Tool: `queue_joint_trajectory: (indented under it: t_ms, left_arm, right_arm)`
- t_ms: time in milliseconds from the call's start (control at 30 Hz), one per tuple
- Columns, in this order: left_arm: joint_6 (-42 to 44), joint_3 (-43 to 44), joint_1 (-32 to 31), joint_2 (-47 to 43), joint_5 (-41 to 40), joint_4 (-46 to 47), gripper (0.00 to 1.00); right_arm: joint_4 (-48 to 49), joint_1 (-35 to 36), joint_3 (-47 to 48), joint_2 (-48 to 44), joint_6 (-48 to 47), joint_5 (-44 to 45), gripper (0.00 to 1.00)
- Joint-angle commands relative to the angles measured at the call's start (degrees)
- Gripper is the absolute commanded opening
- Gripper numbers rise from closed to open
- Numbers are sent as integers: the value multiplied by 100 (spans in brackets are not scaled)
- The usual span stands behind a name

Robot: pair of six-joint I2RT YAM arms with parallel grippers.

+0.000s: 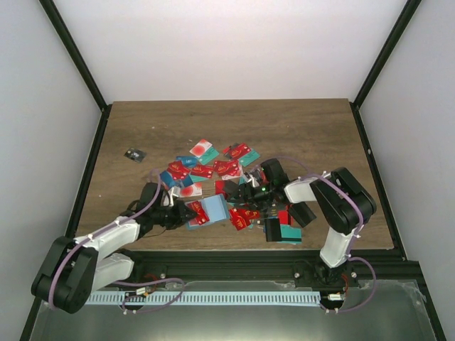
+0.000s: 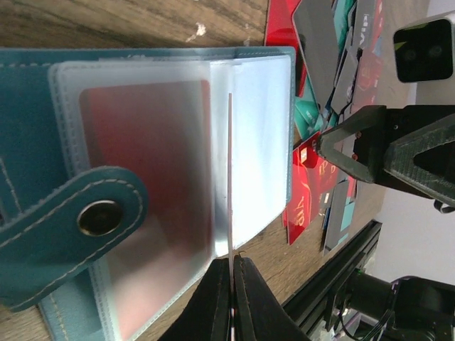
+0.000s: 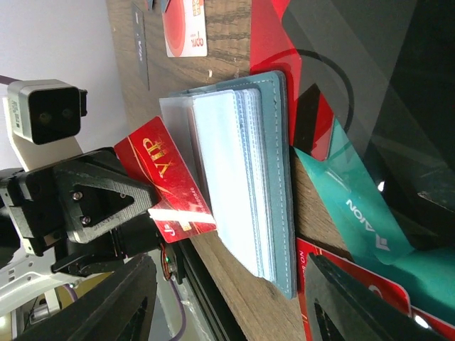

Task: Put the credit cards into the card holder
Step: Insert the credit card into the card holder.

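Wood-grain table (image 1: 298, 128), near centre: a teal-blue stitched card holder (image 1: 215, 207) lies open at the near left fringe of a loose heap of credit cards (image 1: 213, 169), which are thin glossy rectangles, mostly red, some teal or blue. The holder's frosted plastic sleeves (image 2: 256, 142) fan from its soft cover. A strap with a round metal snap (image 2: 99, 217) folds across the front sleeve, and one red card (image 2: 142, 142) shows dimly through the plastic.

The left gripper (image 2: 231, 266) reaches in from the left, its dark fingers pressed together on a red VIP card (image 3: 167, 174) with gold lettering. The card is held tilted and meets the sleeves. From the left wrist it reads only as a thin line, and whether its far end has entered a pocket cannot be told. The right gripper (image 3: 227, 277) sits over the holder's right side with its fingers spread and nothing between them.

Beside the holder, the right wrist view shows a teal card (image 3: 355, 213) with white lettering and a white card with a red blot (image 3: 185, 25) cut off by the frame. A dark glossy slab (image 3: 384, 85) fills that view's corner, its shape unclear. A small dark object (image 1: 134, 154) lies alone at the far left, too small to make out.
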Motion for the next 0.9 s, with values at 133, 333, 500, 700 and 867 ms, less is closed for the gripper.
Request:
queue_joint_trajectory:
  t_ms: [133,333,500,700,867]
  left_arm:
    - [-66,-181,-28,268,201,585,4]
    - [-151,-171,-35,632,383,1011,4]
    - [-220,-176,-37,786,465,1263,4]
    - [-527,-316,-36,836,551,1745,4]
    - [-816,-536,-33,832,539,2129,4]
  right_arm:
    - [204,114,254,215,60,-125,59]
    - [181,183,379,326,78,-135,57]
    - [128,203,441,378,60,-137,57]
    - [99,204,438,431,33,-140,57]
    - [84,212,432,450,23,-152,56]
